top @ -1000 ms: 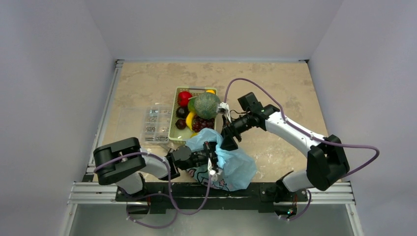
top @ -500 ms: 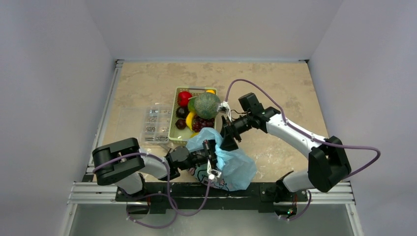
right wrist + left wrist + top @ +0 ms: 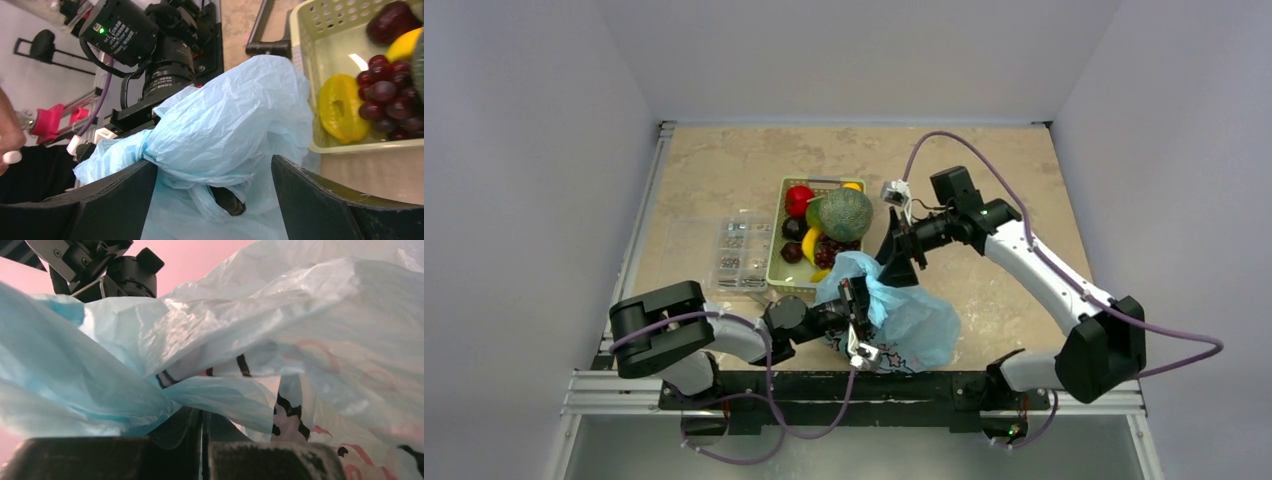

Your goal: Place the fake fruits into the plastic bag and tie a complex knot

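Fingers of left gripper point(image 3: 203, 426) were pinched shut on plastic bag point(image 3: 906, 322) film. Right gripper point(image 3: 212, 169) was spread wide, the bag's bunched top between its fingers. Bag lay touching the near end of green basket point(image 3: 776, 262); fake fruits point(image 3: 844, 213) sat inside basket.

Robotics lab test cell. Blank walls point(image 3: 524, 200) box the table point(image 3: 984, 170) at 9, 12 and 3 o'clock. An aluminium rail point(image 3: 614, 392) at 6 carries two arms point(image 3: 1034, 265) with loose purple cables point(image 3: 949, 134). Props: fake fruits point(image 3: 834, 215), and a clear parts box point(image 3: 729, 255) at 9.
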